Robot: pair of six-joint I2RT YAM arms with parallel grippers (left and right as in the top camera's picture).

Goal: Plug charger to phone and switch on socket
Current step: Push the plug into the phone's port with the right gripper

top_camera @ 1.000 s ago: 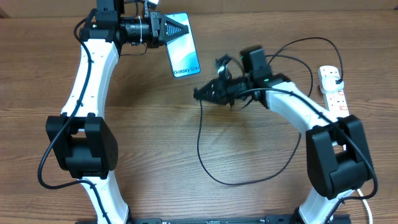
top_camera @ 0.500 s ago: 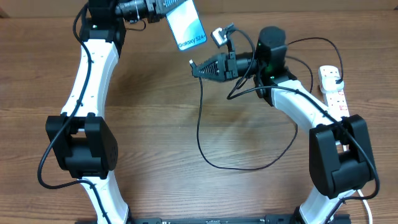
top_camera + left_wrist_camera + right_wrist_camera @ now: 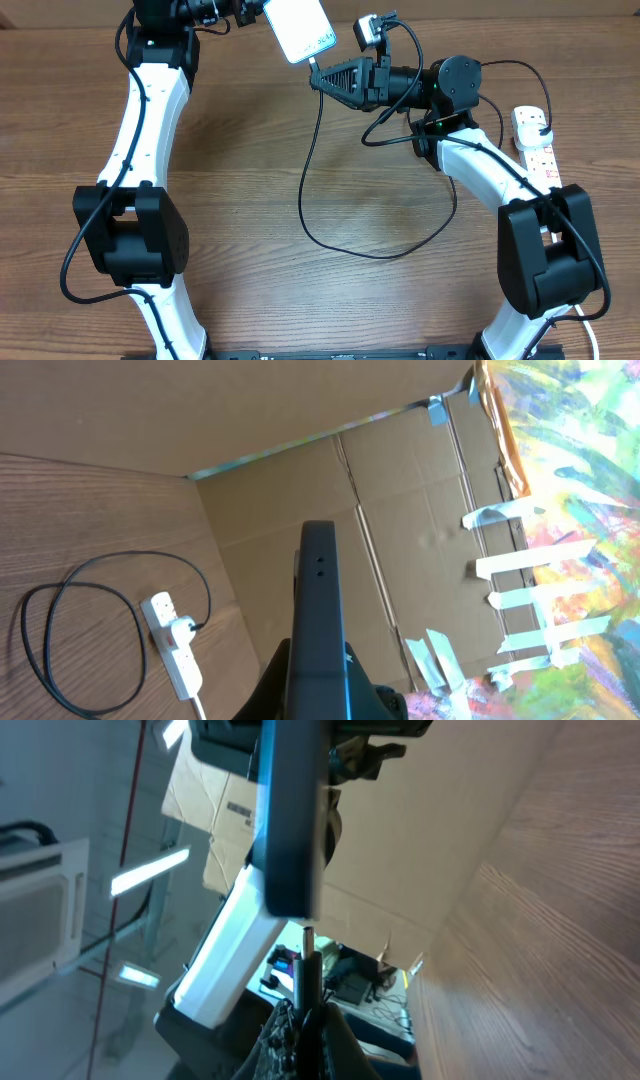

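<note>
**Phone and connector tip held end to end above the far edge**

Gripping the phone (image 3: 298, 28) in the left pincer (image 3: 258, 10), jaws closed down on one end of it. Holding it clear of the surface (image 3: 250, 250) at the far edge, tilted, with the screen washed out to near white from overhead. From the left wrist, seen edge-on as a slim dark bar rising out of the pincer against a wall of taped cardboard (image 3: 400, 530).

Pinching the charger (image 3: 303, 195) in the right pincer (image 3: 320, 80), jaws closed on the cable just behind the small connector tip. Pointing that tip at the lower end of the phone, just beside it or touching. Cannot tell whether seated in the port. From the right wrist, looking along the tip straight up at the phone's dark bottom edge, with the narrowest of gaps or none.

Trailing the rest of the black cable down from the right pincer in a wide loop over the surface, then up and round to the socket (image 3: 535, 140). Ending there in a white plug on the far part of the white strip. Lying flat along the right edge of the surface, well apart from the phone. Cannot make out the position of the switch.
</note>
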